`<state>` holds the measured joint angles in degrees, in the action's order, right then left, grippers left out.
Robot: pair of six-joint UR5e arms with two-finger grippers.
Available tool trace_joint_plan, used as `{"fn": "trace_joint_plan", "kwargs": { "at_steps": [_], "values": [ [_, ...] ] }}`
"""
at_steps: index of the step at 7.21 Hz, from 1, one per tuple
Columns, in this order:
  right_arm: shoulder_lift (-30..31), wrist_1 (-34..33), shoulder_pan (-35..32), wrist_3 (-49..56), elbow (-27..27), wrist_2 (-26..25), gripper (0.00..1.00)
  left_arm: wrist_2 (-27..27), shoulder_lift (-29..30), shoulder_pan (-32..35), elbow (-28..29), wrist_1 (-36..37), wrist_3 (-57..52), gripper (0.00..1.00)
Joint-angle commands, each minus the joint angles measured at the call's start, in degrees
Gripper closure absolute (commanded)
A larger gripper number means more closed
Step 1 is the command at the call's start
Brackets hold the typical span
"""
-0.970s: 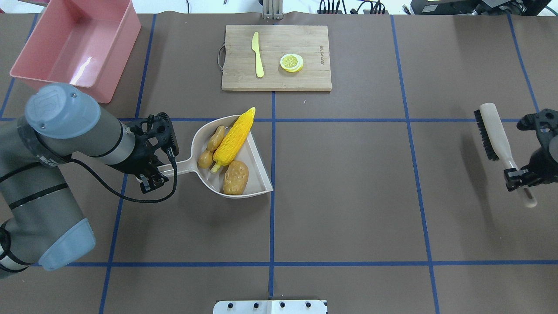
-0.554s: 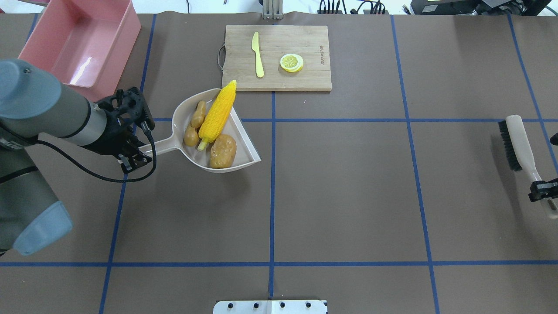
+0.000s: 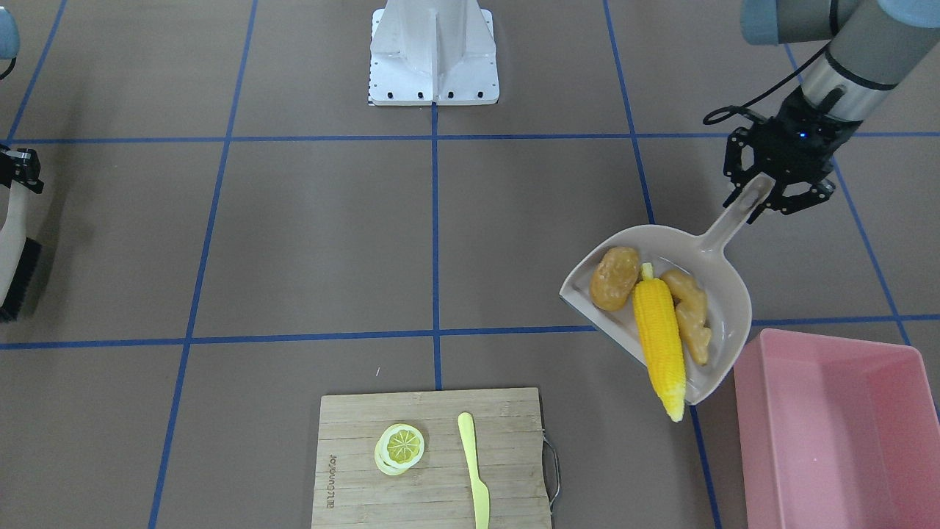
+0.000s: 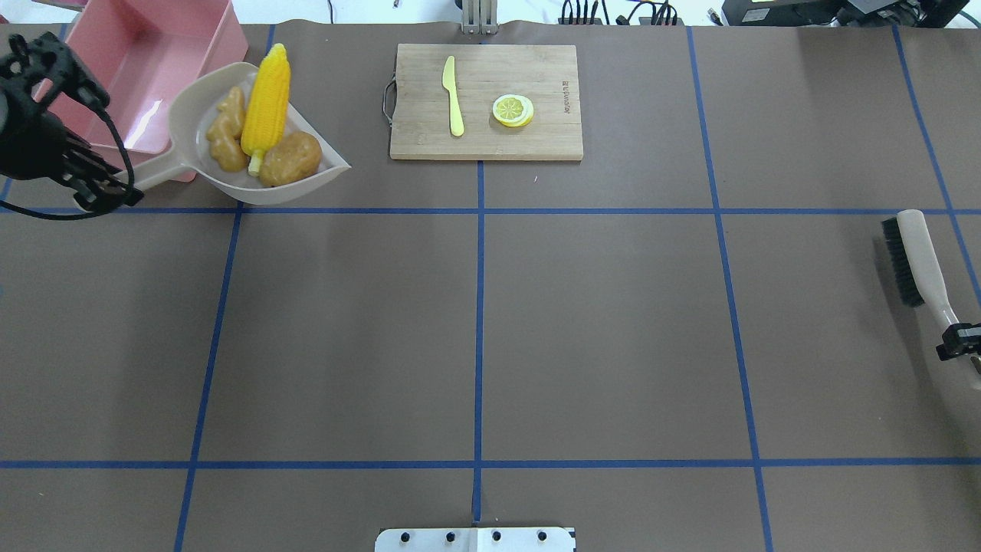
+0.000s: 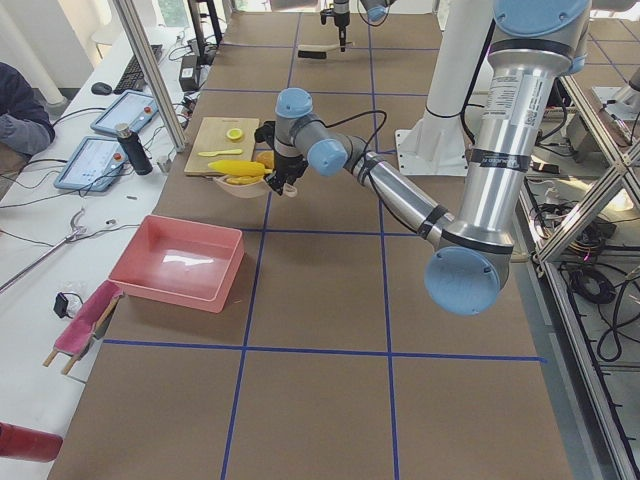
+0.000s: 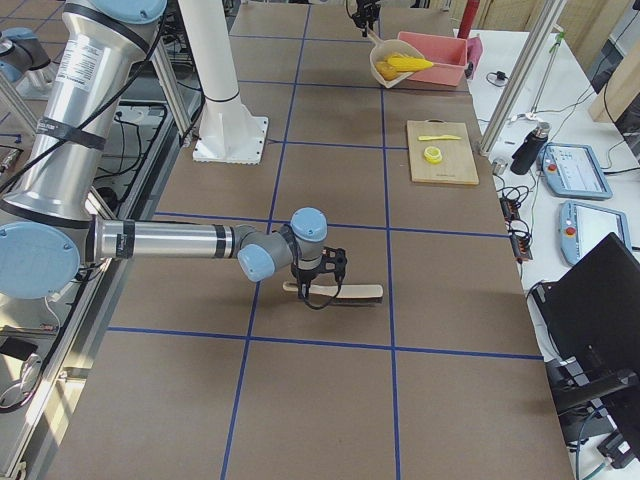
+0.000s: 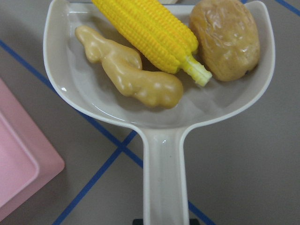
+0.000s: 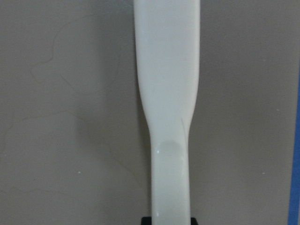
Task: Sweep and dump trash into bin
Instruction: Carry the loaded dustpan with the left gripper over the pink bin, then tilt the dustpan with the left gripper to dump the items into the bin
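Observation:
My left gripper (image 4: pixel 92 188) is shut on the handle of the beige dustpan (image 4: pixel 188 107) and holds it raised beside the right wall of the pink bin (image 4: pixel 153 54). In the pan lie the yellow corn cob (image 4: pixel 266 96), the tan ginger root (image 4: pixel 226 138) and the brown potato (image 4: pixel 290 159). The corn's tip sticks out over the pan's rim. In the front view the pan (image 3: pixel 727 294) hangs just off the bin's corner (image 3: pixel 830 426). My right gripper (image 4: pixel 962 341) is shut on the handle of the brush (image 4: pixel 916 257) at the far right of the table.
A wooden cutting board (image 4: pixel 536 115) lies at the back middle with a pale yellow knife (image 4: pixel 454 96) and a lemon slice (image 4: pixel 512 110) on it. The robot's base plate (image 4: pixel 475 539) is at the front edge.
My left arm has carried the loaded dustpan left and away from the robot, up to the bin's right wall. My right gripper has drawn the brush further right and slightly nearer the robot.

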<state>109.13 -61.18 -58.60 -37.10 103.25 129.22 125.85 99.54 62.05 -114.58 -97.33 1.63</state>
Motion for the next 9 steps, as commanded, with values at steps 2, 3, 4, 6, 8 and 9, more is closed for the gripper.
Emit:
{"fn": "trace_joint_plan", "kwargs": {
  "at_steps": [2, 3, 4, 6, 8, 9],
  "values": [
    [0.3, 0.1, -0.8, 1.0, -0.9, 2.4, 1.00, 6.4, -1.3, 13.0, 6.1, 0.9, -0.5, 1.00],
    [0.4, 0.1, -0.9, 1.6, -1.0, 2.6, 1.00, 6.5, -0.5, 15.9, 8.9, 2.7, -4.6, 1.00],
    [0.4, 0.1, -0.9, 1.8, -1.3, 2.7, 1.00, 6.3, 0.5, 17.7, 10.7, 8.7, -10.5, 1.00],
    [0.3, 0.1, -1.0, 1.8, -1.6, 3.2, 1.00, 3.3, 5.6, 19.8, 14.1, 18.5, -19.6, 1.00],
    [0.3, 0.0, -1.0, 1.9, -1.5, 3.6, 0.95, -0.5, 10.3, 19.0, 15.2, 25.7, -21.8, 1.00],
    [0.2, 0.0, -1.0, 1.9, -1.5, 3.6, 0.77, -2.9, 12.2, 18.8, 16.5, 27.8, -23.1, 1.00]
  ]
}}
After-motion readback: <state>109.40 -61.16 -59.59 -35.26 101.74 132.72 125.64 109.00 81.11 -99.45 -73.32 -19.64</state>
